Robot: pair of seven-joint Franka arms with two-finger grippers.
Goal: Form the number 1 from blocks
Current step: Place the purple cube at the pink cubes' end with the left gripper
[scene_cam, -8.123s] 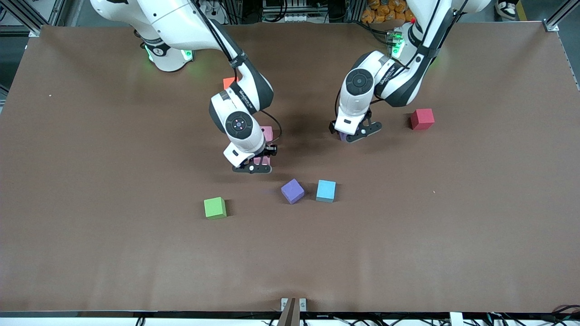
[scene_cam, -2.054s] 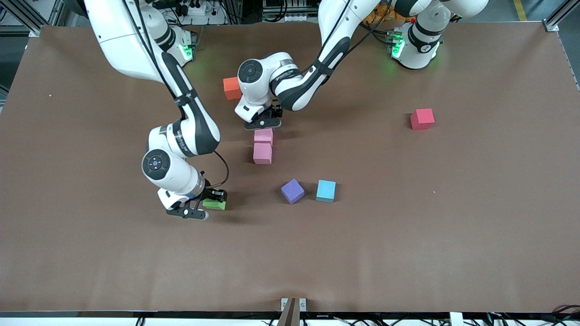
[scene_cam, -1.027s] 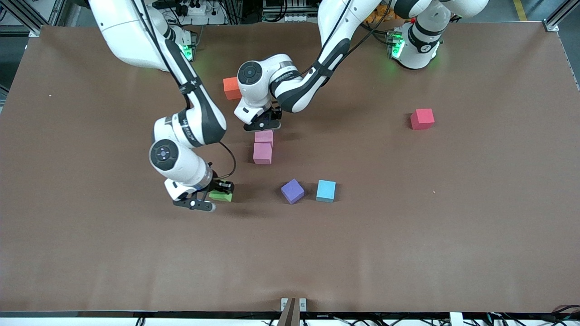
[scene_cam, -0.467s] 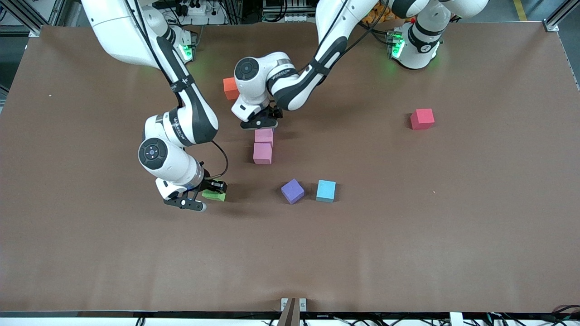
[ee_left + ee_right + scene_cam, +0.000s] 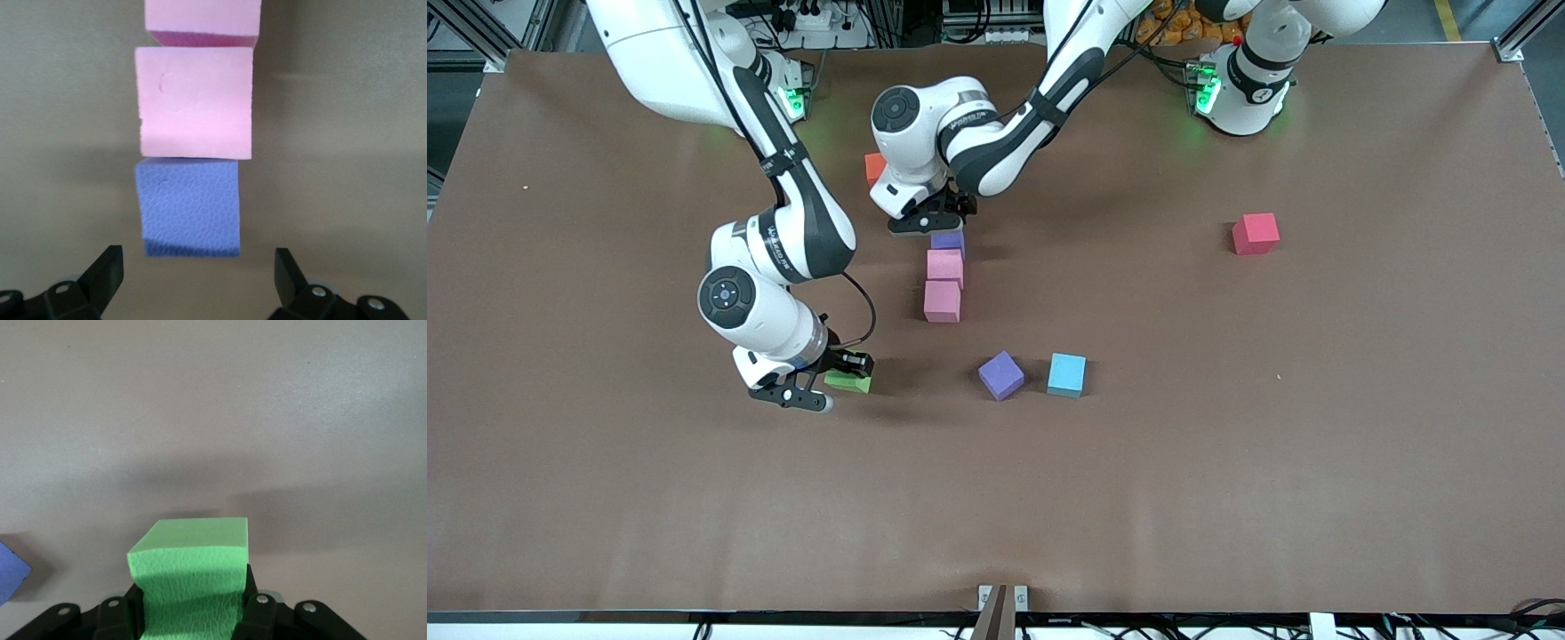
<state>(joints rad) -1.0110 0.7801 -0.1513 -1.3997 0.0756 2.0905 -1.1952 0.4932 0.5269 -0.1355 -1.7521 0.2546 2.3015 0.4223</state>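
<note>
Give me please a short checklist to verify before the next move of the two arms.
1. Right gripper shut on green block: ok.
2. Left gripper open, clear of the purple block it placed: ok.
3. That purple block touches the pink block in the column: ok.
4. Column straight: ok; second pink block lines up.
5. Green block lifted off the table: ok.

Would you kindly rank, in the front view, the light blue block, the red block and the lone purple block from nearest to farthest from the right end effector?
1. Lone purple block, beside the light blue one.
2. Light blue block, next along toward the left arm's end.
3. Red block, farthest toward that end.

The right end effector grips the green block.
</note>
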